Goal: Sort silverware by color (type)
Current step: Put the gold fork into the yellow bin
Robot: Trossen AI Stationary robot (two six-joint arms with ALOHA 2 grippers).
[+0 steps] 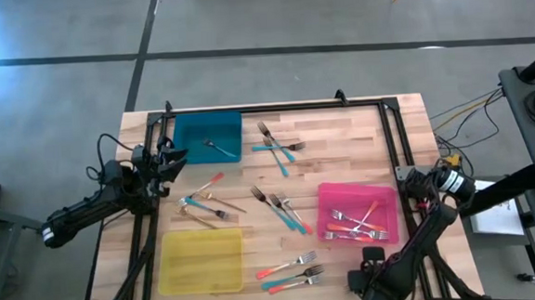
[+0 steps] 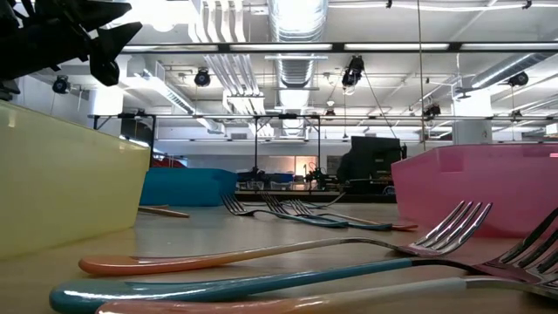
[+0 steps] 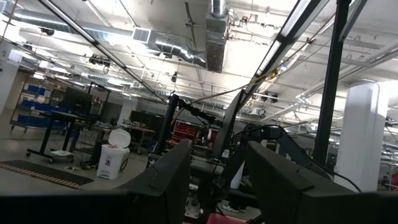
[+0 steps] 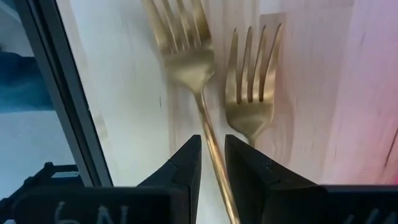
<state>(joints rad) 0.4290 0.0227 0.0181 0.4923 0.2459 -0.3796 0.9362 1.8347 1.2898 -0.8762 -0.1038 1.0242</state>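
Teal tray (image 1: 208, 137), pink tray (image 1: 358, 211), yellow tray (image 1: 200, 260); gold forks (image 4: 211, 68) on pale wood

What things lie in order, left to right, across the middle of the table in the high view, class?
Left gripper → forks beside the table's left rail → teal-handled forks at centre → pink tray.

Three trays on the table (image 1: 341, 127): one tray (image 1: 208, 138) at rear left holding a fork (image 1: 219, 147), one (image 1: 201, 261) at front left, one (image 1: 358, 211) at right holding several forks (image 1: 356, 226), loose forks (image 1: 280, 210) between them.
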